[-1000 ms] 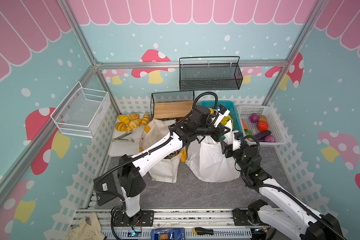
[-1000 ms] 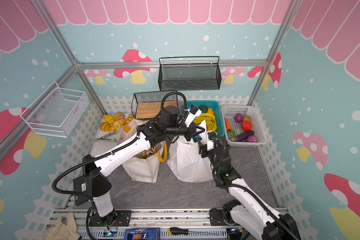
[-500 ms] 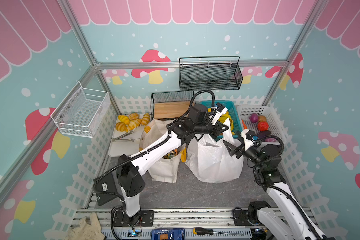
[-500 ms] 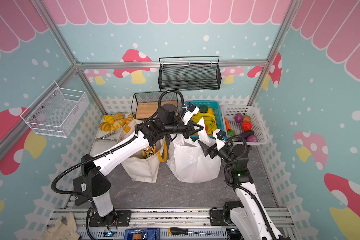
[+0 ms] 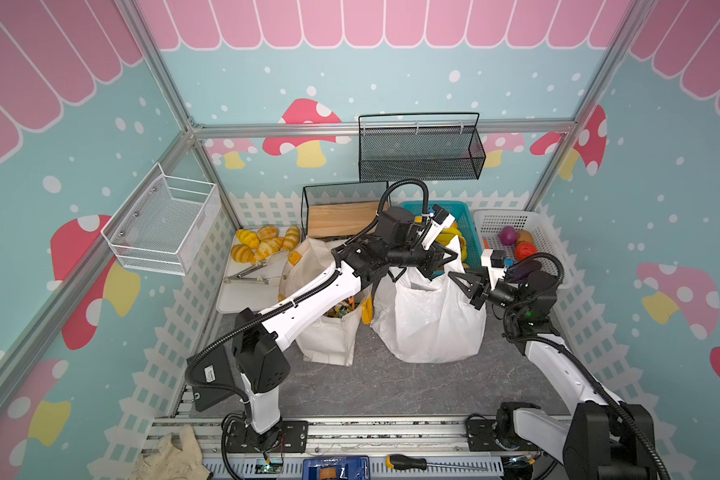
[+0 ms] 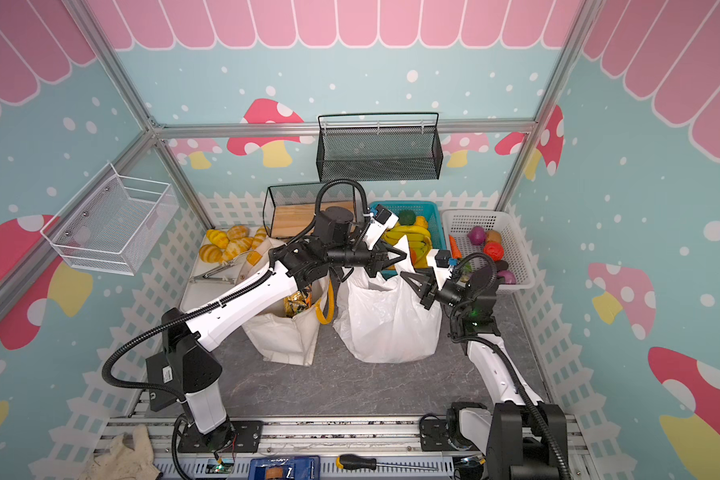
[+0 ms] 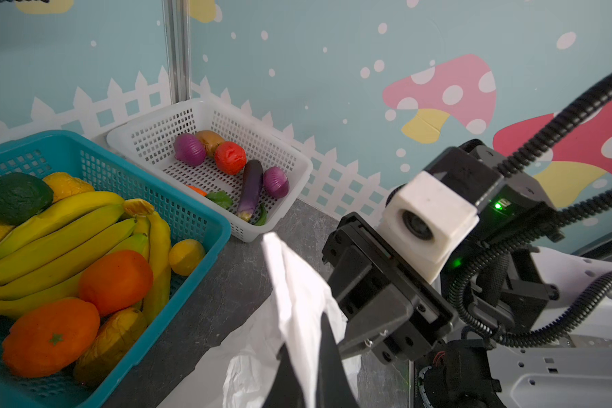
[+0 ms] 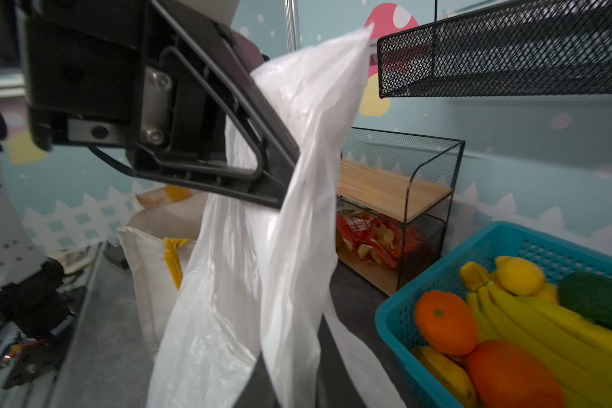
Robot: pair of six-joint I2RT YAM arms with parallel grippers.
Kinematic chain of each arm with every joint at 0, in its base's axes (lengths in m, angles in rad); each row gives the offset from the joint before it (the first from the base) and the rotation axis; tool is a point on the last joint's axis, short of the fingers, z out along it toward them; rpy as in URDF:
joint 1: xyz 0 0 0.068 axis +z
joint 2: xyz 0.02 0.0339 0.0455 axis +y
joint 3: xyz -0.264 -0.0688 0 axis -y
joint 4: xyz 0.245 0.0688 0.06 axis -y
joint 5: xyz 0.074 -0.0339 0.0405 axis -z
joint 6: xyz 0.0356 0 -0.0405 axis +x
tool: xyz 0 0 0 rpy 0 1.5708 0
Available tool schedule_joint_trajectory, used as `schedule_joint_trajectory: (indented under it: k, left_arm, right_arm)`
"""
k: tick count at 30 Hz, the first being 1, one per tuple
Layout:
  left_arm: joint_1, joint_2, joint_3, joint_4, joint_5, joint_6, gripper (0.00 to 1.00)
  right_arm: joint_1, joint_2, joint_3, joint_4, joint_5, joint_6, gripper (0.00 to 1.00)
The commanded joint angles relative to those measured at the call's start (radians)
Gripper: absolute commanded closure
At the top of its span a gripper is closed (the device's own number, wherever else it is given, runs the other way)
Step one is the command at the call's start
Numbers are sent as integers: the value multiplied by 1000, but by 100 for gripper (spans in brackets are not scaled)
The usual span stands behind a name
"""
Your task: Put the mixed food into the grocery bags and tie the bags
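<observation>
In both top views the white plastic grocery bag point(image 5: 429, 324) point(image 6: 385, 324) stands mid-table, beside the cream canvas tote point(image 5: 329, 336) point(image 6: 279, 332). Snack packets point(image 5: 341, 309) point(image 6: 296, 300) lie inside the tote. My left gripper point(image 5: 452, 255) point(image 7: 306, 339) reaches across and is shut on one upright plastic handle point(image 7: 290, 282). Just right of it, my right gripper point(image 5: 452, 276) point(image 8: 290, 367) is closing on the bag's other handle strip point(image 8: 297, 282). A purple eggplant point(image 7: 251, 189) lies in the white basket point(image 7: 149, 141). What is inside the plastic bag is hidden.
A teal basket point(image 5: 470, 212) of bananas and oranges and the white basket point(image 5: 549, 224) stand behind the bag. A black mesh rack point(image 5: 341, 195) with a wooden shelf holds orange packets point(image 8: 371, 236). Bread rolls point(image 5: 262, 245) and tongs point(image 5: 250, 274) lie on a white tray at the left.
My right gripper drew back from the bag's side with its jaws open, swung right, then began closing on the plastic handle. The left gripper kept its hold and shifted slightly.
</observation>
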Motion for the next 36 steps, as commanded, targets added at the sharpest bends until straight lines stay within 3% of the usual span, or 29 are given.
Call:
schedule_joint_trajectory:
  k: [1, 3, 5, 12, 18, 24, 28, 36]
  left_arm:
    - [5, -66, -13, 6, 14, 50, 80]
    - [6, -106, -40, 6, 5, 85, 64]
    - [7, -157, -83, 9, 16, 120, 55]
    - [56, -479, -474, 236, 85, 202, 29]
    - [229, -680, -730, 287, 76, 271, 19]
    - [349, -582, -688, 188, 115, 406, 17]
    - [361, -472, -623, 187, 200, 444, 18]
    - [363, -291, -477, 187, 241, 466, 20]
  right_arm:
    - [-9, 3, -7, 108, -34, 56, 96]
    - [-28, 6, -14, 106, -10, 83, 100]
    - [-45, 12, -19, 104, 12, 112, 100]
    - [-60, 15, -9, 59, 58, 122, 100]
    - [-69, 3, 6, 21, 82, 101, 100]
    - [-71, 5, 7, 19, 87, 101, 100]
    - [-71, -9, 2, 5, 93, 90, 100]
    - [-71, -13, 2, -1, 93, 83, 100]
